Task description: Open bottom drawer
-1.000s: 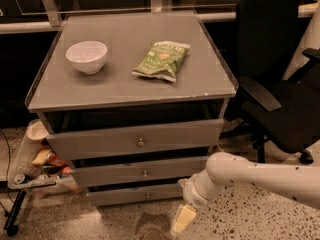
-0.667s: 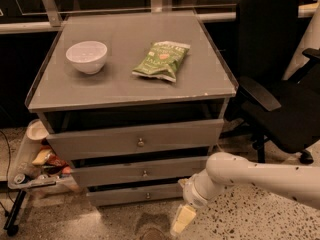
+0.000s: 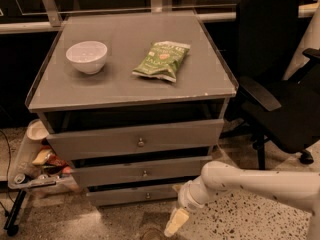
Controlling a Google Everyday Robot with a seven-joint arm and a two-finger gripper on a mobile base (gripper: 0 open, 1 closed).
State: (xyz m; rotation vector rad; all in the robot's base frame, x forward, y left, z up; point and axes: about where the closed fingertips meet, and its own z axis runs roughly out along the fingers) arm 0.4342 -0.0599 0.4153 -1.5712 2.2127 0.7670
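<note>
The bottom drawer (image 3: 131, 195) is the slimmest grey front, lowest of three, with a small round knob (image 3: 147, 195) at its centre. It looks closed. Above it sit the middle drawer (image 3: 140, 172) and the tallest top drawer (image 3: 135, 140). My white arm comes in from the right, low over the floor. My gripper (image 3: 176, 222) hangs down just below the bottom drawer's right part, apart from the knob.
On the cabinet top lie a white bowl (image 3: 87, 56) and a green chip bag (image 3: 162, 59). A black office chair (image 3: 280, 84) stands close on the right. A low cart with snacks (image 3: 35, 164) stands at the left. Speckled floor lies in front.
</note>
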